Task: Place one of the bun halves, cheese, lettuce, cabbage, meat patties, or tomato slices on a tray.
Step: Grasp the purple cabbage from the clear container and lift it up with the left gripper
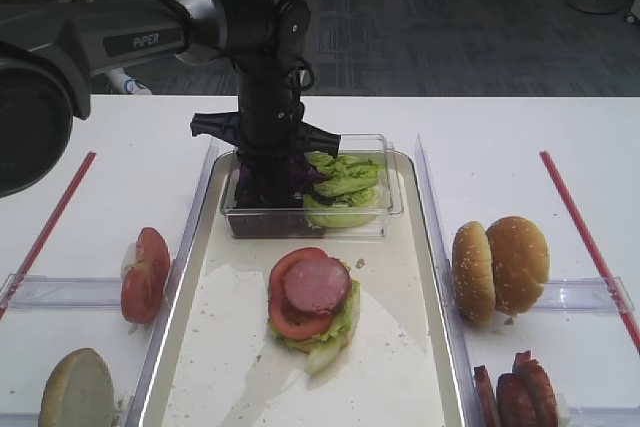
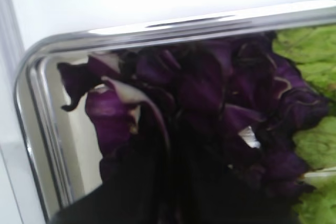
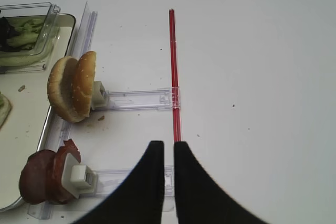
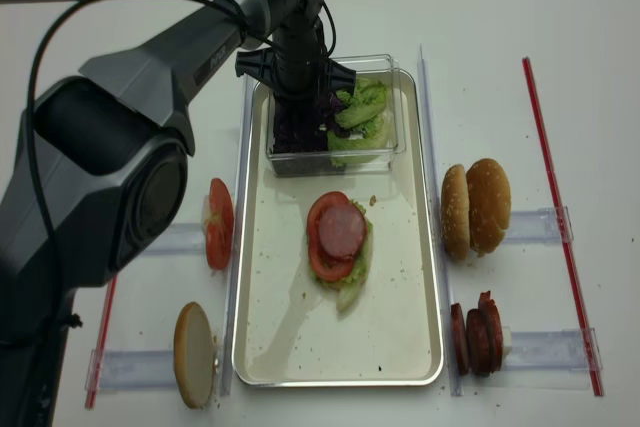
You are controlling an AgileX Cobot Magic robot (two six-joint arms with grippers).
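My left gripper [image 1: 268, 179] reaches down into the clear tub [image 1: 396, 187] at the far end of the tray [image 1: 230, 357]. It is shut on the dark purple cabbage [image 2: 210, 82], and its fingers are buried in the shreds. Lettuce [image 1: 345, 185] fills the tub's right side. On the tray floor lies a stack: lettuce, a tomato slice, then a meat patty [image 1: 318, 285] on top. My right gripper [image 3: 169, 148] hovers over the bare table right of the tray, shut and holding nothing. It does not show in either high view.
Two bun halves [image 1: 500, 267] stand in a clear holder right of the tray, with meat patties [image 1: 515, 392] in a holder nearer me. Left of the tray are tomato slices [image 1: 147, 272] and one bun half [image 1: 77, 387]. Red strips [image 1: 590, 237] lie near both sides of the table.
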